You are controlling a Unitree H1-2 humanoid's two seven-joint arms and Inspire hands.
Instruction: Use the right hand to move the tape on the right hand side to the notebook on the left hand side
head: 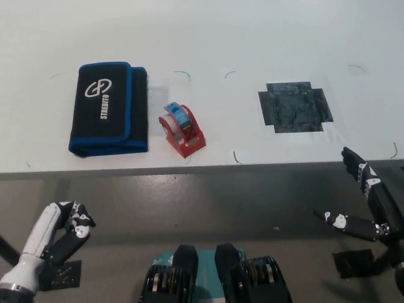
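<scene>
**Tape set down beside the notebook, not on it**

Tape dispenser (pixel 184 129) stands on the table (pixel 252 38), just right of the notebook (pixel 107 108). Right hand (pixel 369 202) empty, fingers spread, below the table edge. Left hand (pixel 66 232) rests low, loosely curled, empty. Placement looks incomplete.

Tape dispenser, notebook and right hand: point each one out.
Tape dispenser (pixel 184 130), head view, on its red body beside the blue roll.
Notebook (pixel 107 107), head view, on its black cover near the logo.
Right hand (pixel 371 201), head view, on its middle, below the table edge.
</scene>
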